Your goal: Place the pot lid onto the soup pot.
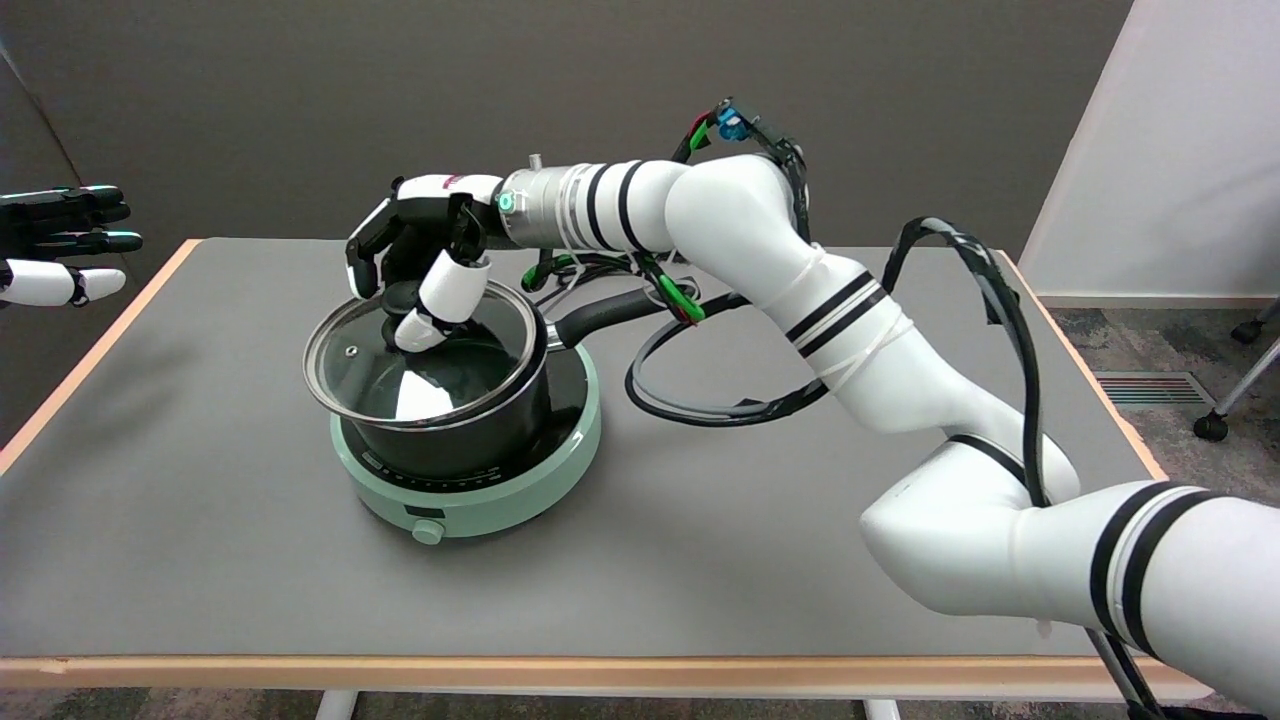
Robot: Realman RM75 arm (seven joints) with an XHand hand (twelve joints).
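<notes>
The black soup pot (470, 430) stands on a mint-green induction cooker (520, 490) at the table's middle left, its long handle (610, 310) pointing back right. The glass pot lid (400, 380), steel-rimmed, lies over the pot's mouth, sitting a little toward the left. My right hand (415, 265) reaches in from the right above the lid. Its fingers curl around the lid's black knob (400, 297), with the thumb on the right side reaching down to the glass and the other fingers on the left. How firmly the knob is gripped is hard to make out.
The cooker's round dial (428, 532) faces the near edge. Loose cables (700, 400) hang from the right arm above the table behind the pot handle. The idle left hand (60, 245) hovers at the upper left. A grey table (200, 520) with a wooden edge spreads around.
</notes>
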